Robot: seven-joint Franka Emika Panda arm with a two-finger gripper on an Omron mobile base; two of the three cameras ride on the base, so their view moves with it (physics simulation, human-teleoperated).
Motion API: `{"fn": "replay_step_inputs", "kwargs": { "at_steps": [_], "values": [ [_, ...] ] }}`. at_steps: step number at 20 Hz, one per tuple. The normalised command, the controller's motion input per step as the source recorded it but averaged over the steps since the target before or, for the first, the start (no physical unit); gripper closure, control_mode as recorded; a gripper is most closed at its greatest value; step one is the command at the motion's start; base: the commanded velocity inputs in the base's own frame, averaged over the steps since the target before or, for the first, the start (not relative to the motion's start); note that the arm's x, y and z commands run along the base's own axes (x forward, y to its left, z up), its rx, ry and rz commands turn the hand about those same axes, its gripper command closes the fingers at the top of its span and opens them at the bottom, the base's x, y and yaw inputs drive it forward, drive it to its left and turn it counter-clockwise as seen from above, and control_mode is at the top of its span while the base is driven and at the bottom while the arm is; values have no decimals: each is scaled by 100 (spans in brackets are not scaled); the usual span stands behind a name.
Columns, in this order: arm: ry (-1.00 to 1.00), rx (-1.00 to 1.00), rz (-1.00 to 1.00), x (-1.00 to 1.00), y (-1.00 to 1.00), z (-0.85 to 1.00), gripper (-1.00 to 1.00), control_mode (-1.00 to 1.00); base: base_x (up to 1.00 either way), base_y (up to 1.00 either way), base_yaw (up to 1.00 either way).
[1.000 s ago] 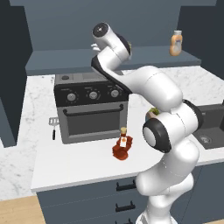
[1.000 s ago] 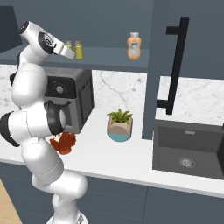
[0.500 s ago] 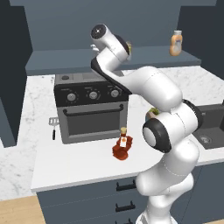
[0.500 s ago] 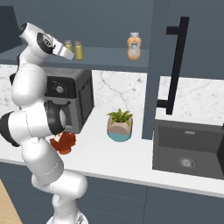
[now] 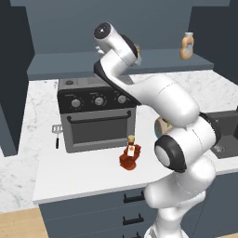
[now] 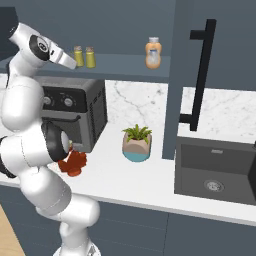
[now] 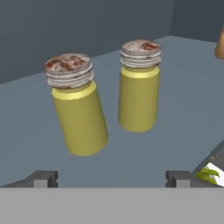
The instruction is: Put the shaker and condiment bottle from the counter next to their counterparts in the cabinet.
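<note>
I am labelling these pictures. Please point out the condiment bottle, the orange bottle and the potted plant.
condiment bottle point(image 5: 130, 158), left base view, on its ridged body.
orange bottle point(image 6: 153, 54), right base view, on its body.
potted plant point(image 6: 136, 150), right base view, on its pot.

Cabinet shelf point(image 6: 125, 64) with two shakers point(image 6: 84, 56) and orange bottle point(image 6: 153, 52), marble counter point(image 6: 150, 177) carrying toaster oven point(image 6: 75, 117), condiment bottle point(image 5: 130, 155), potted plant point(image 6: 137, 143)

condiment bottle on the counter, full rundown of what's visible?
The condiment bottle is dark red-brown with a bulbous ridged body, a thin neck, a tan cap and a small white label. It stands upright on the white marble counter, just in front of the black toaster oven, near the front edge. Nothing grips it; the robot's body partly hides it in the right base view.
</note>
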Motion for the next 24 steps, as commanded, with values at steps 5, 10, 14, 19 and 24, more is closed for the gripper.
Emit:
{"fn": "replay_step_inputs", "kwargs": {
  "at_steps": [5, 10, 14, 19, 24],
  "values": [
    [-2, 4, 0, -94, 0, 15, -100, -100, 0, 0, 0],
    [-12, 0, 0, -90, -26, 1, -100, -100, 0, 0, 0],
    [-20, 0, 7, -92, -52, 0, -100, -100, 0, 0, 0],
    [-18, 0, 18, -94, -71, 0, -100, -100, 0, 0, 0],
    [-7, 0, 28, -99, -75, -5, -100, -100, 0, 0, 0]
  ]
}}
